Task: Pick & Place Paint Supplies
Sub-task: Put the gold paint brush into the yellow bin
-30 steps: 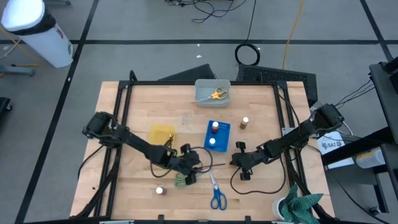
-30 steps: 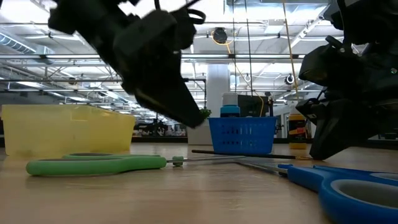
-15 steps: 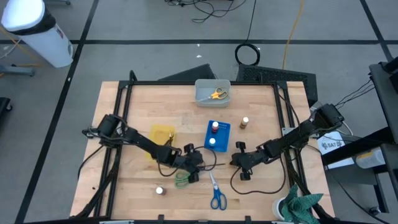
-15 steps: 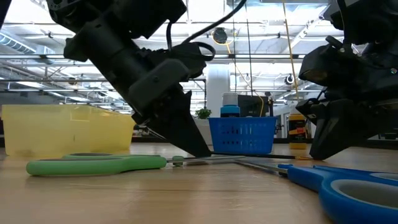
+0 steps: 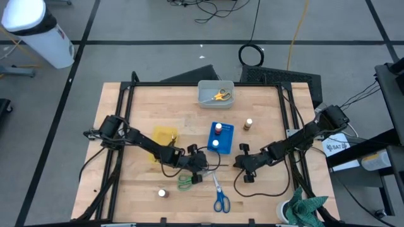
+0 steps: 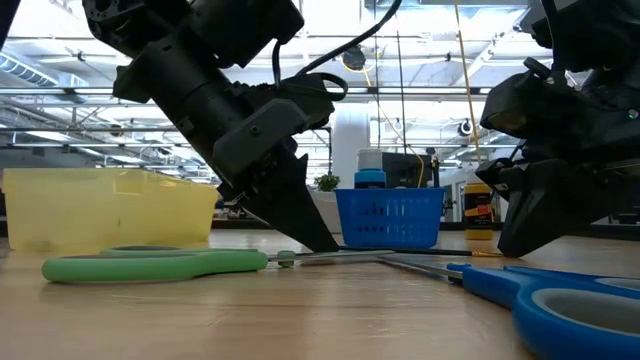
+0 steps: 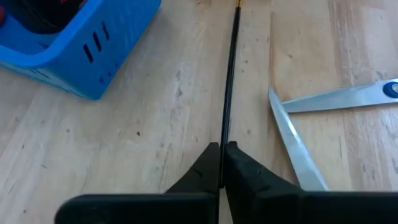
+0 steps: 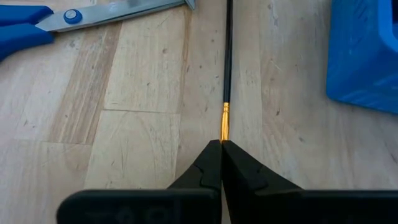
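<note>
A thin dark brush (image 5: 219,167) lies on the wooden table between my two grippers. In front of it are the green scissors (image 5: 185,183) and the blue scissors (image 5: 220,197). My left gripper (image 7: 222,147) is shut on one end of the brush and my right gripper (image 8: 221,144) is shut on the other. In the low view the left gripper's tips (image 6: 322,244) reach down to the tabletop. A white-topped bottle (image 5: 162,193) stands near the front edge and a white-topped brown bottle (image 5: 249,124) stands to the right of the blue tray. My left gripper pinches the brush's plain dark shaft end (image 7: 224,132) between its two fingers. The fingers slant down from the table's left side and lie along the brush, which rests on the table. My right gripper pinches the brush at its bristle end, just past the gold ferrule (image 8: 223,124), slanting down from the table's right side, fingers along the brush. That end rests on the wood too.
The blue tray (image 5: 226,133), holding two bottles, sits just behind the brush. The yellow tray (image 5: 164,136) is to its left. A grey bin (image 5: 206,96) with yellow scissors stands at the far edge. The blue scissors' blades (image 7: 292,134) lie close to the brush.
My left gripper has come down to the tabletop and gone a little toward the table's right edge, ending at the brush's left end. The brush, scissors and right gripper have stayed where they were.
</note>
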Motion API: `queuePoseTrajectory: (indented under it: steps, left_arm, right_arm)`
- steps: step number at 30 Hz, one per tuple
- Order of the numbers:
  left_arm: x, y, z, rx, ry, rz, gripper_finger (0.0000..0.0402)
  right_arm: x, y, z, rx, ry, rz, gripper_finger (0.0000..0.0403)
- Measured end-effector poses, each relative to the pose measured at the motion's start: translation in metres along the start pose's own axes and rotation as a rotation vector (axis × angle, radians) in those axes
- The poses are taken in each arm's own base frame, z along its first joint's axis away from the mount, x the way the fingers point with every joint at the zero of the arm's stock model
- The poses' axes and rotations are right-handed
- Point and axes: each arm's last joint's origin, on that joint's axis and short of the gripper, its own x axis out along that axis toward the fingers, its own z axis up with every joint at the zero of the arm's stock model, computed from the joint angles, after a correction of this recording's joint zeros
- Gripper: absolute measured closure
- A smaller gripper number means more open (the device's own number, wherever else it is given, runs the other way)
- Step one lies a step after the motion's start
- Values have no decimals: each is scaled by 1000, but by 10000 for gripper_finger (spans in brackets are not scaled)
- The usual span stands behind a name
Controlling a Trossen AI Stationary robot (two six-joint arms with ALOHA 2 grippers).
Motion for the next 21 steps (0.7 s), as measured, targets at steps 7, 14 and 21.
queuePoseTrajectory:
  steps: [7, 14, 21]
  left_arm:
    - [-15, -2, 8, 9, 2, -24, 395]
    - [-73, -22, 23, 51, -100, 63, 400]
    - [-141, -43, 11, -26, -166, 209, 401]
  right_arm:
    - [-4, 1, 7, 10, -61, 27, 403]
    - [-33, 6, 21, 16, -175, 107, 403]
    - [-65, 13, 33, 21, -324, 177, 403]
